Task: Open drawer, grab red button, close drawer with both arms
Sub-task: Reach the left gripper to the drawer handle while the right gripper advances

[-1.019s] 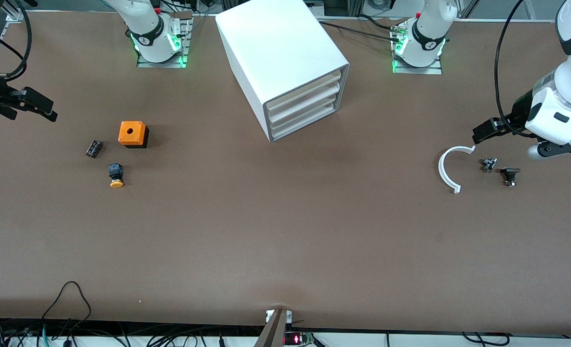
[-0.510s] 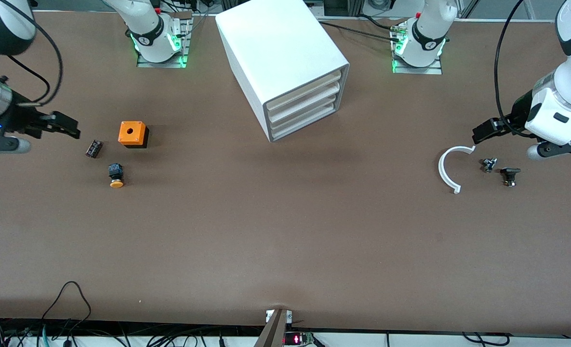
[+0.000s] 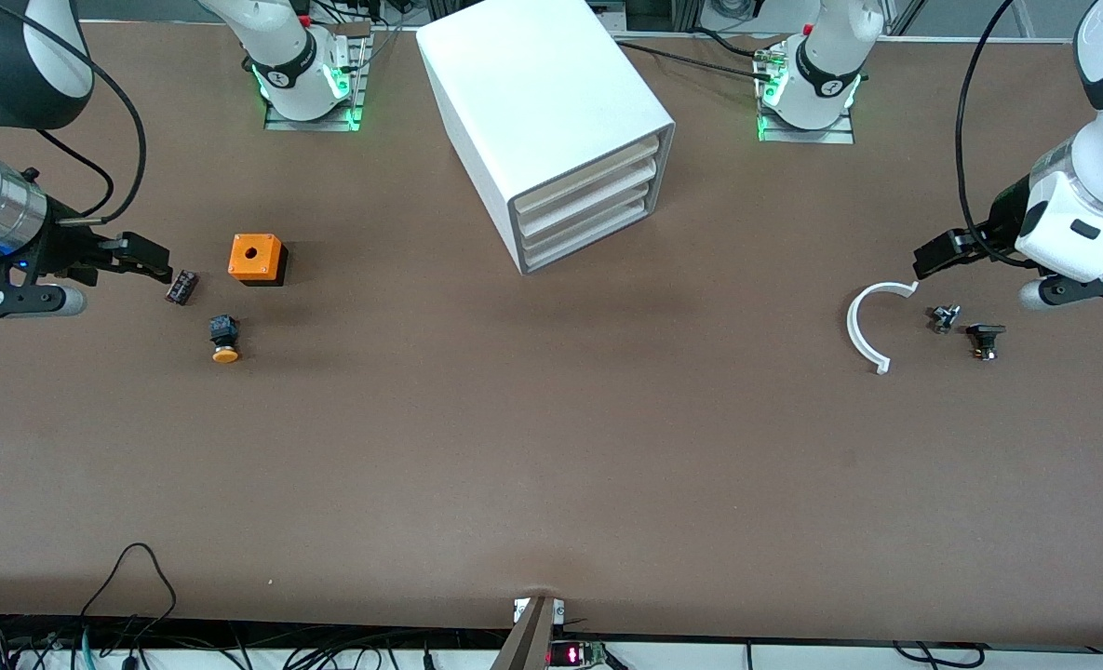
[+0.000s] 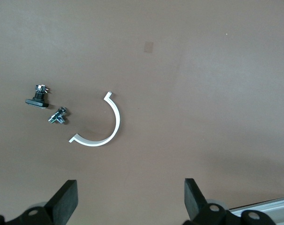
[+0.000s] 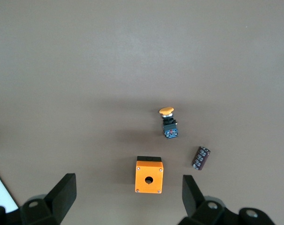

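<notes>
We saw a big smooth white box cabinet (image 3: 544, 112) standing at the middle of the table between the two arm bases, turned at an angle, with three shallow white drawers (image 3: 586, 200) stacked in its open face, each with a flared lip and all pushed in. The red-capped button did not show anywhere; we could not tell where it was. The table (image 3: 551, 465) was a matte brown sheet, plain and faintly mottled, with black cables trailing along its near edge and green lights glowing at the bases. Toward the right arm's end lay an orange cube (image 3: 256, 258) with a round hole in its top, a small dark cylinder (image 3: 181, 287) beside it, and, nearer the camera, a yellow-capped button (image 3: 224, 339) on its side with a black-and-blue body. Toward the left arm's end lay a thin white half-ring (image 3: 872, 321), a small metal fitting (image 3: 944, 318) and a black part (image 3: 985, 338). The right gripper (image 3: 151, 261) hung just beside the cylinder, its black fingers (image 5: 62, 194) spread wide and empty. The left gripper (image 3: 933, 255) hung over the half-ring, its fingers (image 4: 66, 199) likewise wide apart, holding nothing.
</notes>
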Controlling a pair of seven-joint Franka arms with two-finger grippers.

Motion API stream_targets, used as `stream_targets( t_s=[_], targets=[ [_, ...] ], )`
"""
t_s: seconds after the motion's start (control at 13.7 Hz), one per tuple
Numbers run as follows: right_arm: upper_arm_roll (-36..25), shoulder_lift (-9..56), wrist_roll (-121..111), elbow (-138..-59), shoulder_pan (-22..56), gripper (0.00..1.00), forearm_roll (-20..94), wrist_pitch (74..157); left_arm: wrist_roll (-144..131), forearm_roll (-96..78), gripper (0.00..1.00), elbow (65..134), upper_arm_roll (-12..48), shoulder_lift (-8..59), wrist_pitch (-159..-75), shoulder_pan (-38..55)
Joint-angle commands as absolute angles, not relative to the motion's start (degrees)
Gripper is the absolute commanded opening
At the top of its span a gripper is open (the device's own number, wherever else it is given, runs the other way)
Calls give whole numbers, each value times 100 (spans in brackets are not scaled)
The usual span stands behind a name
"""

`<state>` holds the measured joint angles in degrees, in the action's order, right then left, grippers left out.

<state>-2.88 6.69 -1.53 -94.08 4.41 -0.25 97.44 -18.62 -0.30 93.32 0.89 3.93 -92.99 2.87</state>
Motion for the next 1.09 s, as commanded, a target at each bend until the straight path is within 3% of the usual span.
stream_targets(
  t_s=[0.0,0.29,0.58,1.02],
  targets=[
    [-273,782,-299,-9237,457,100,-9,9633,-1766,53,100,9149,36,405,-9141,333],
    [-272,765,-307,-9176,694,100,-9,9633,-1723,9,100,9263,123,422,-9123,413],
    [-272,773,-343,-9114,782,100,-35,9633,-1723,-139,100,9553,745,1158,-8825,431],
    [-264,773,-535,-9026,913,100,-35,9659,-1487,-2773,100,11160,1063,1616,-9615,439]
  ],
)
